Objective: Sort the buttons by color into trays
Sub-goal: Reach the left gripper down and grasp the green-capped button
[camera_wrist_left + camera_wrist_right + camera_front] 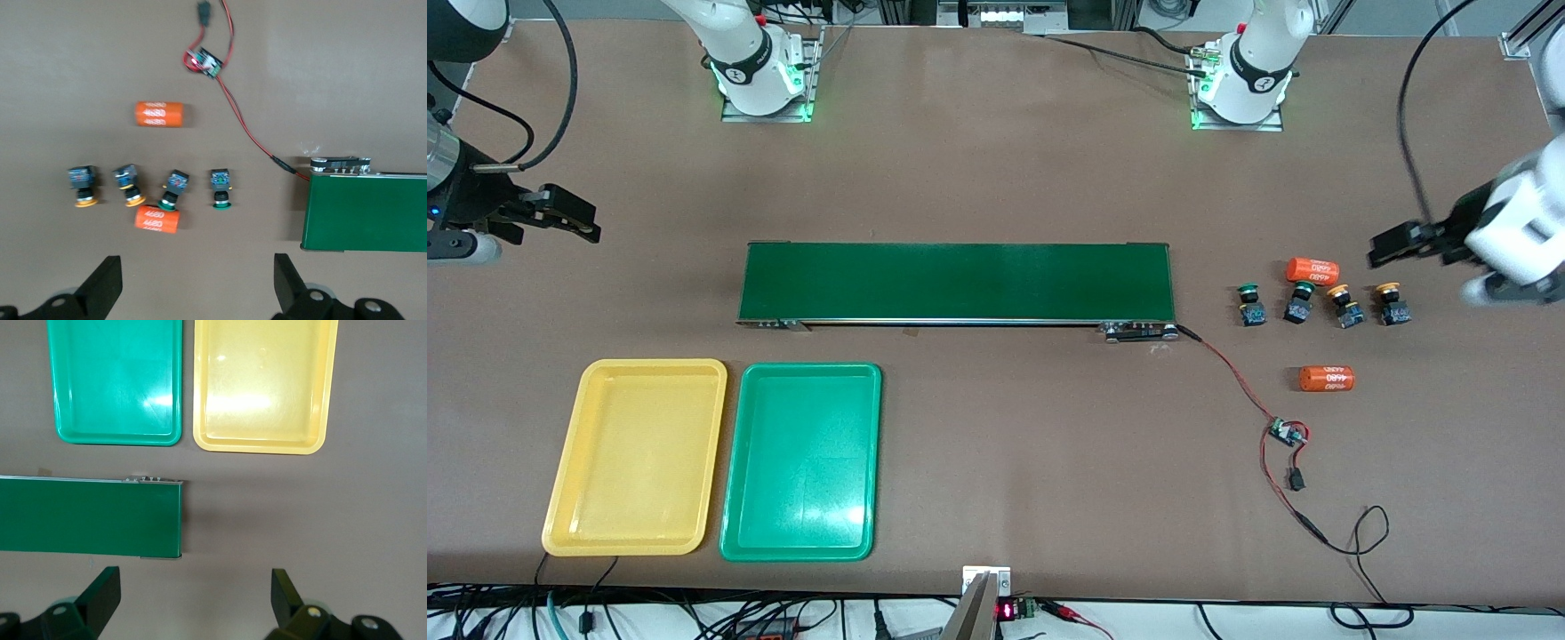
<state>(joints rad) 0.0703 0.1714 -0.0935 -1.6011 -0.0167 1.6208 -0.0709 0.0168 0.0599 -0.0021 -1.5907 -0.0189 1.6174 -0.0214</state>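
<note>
A brown table carries everything, with cables hanging along its edge nearest the front camera. A long dark-green conveyor belt lies at its middle and serves as landmark.

Two trays are counted, both nearer the front camera than the belt, toward the right arm's end: a yellow tray and, just beside it, a green tray.

Four buttons are set in a row past the belt's end toward the left arm: two green-capped and two yellow-orange-capped. Two orange cylinders lie by them, one touching the row. A small circuit board on red wire is joined to the belt.

The left gripper is held above the table beside the buttons, fingers spread wide apart, nothing between them. The right gripper is held off the belt's other end, likewise spread and empty.
</note>
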